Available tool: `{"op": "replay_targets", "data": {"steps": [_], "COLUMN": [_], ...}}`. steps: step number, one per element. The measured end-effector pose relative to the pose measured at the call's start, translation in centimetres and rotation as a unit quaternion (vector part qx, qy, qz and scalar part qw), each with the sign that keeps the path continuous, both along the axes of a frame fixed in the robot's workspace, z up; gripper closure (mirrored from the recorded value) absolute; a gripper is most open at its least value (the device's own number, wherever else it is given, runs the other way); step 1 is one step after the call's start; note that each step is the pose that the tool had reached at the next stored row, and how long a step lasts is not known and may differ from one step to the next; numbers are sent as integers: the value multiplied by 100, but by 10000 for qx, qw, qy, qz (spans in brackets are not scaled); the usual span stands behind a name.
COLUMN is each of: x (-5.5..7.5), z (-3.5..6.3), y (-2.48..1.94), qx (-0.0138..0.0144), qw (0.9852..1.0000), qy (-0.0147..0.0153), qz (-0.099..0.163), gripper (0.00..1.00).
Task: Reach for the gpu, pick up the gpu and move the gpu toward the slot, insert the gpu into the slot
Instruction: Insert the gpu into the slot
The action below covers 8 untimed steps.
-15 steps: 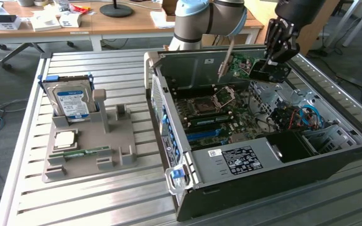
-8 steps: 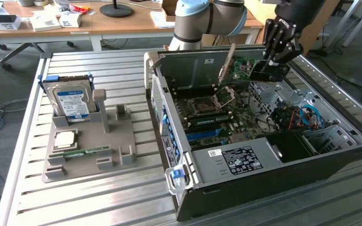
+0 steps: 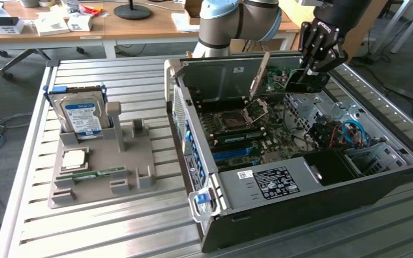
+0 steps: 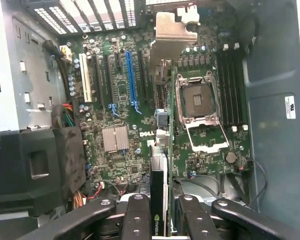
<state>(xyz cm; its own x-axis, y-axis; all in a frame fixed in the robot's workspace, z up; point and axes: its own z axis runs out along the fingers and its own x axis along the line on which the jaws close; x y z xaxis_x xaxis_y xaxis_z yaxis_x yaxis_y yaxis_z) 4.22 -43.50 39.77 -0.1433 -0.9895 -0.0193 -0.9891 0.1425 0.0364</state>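
Jaws around gpu [image 3: 275, 80] over motherboard [image 4: 125, 165]

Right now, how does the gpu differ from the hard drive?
The gpu is a green circuit card with a silver bracket; the hard drive is silver with a blue-white label.
The gpu hangs tilted above the open computer case; the hard drive stands upright in the grey holder.
The gripper has its jaws shut on the gpu; the hard drive is not gripped.
Both are flat rectangles.

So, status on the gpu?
Gripper shut on flat green gpu card, silver bracket. Held above open black computer case, not seated. Nothing seen in the way.
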Motion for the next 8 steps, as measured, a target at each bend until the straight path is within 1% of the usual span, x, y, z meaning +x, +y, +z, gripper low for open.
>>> {"op": "replay_targets", "data": {"steps": [2, 5, 8], "x": [0, 0, 0], "z": [-1, -1, -2], "y": [0, 0, 0], "qx": [0, 0, 1], "qw": [10000, 9998, 9992], "qy": [0, 0, 0], "qz": [27, 203, 388], "gripper": [74, 74, 74]}}
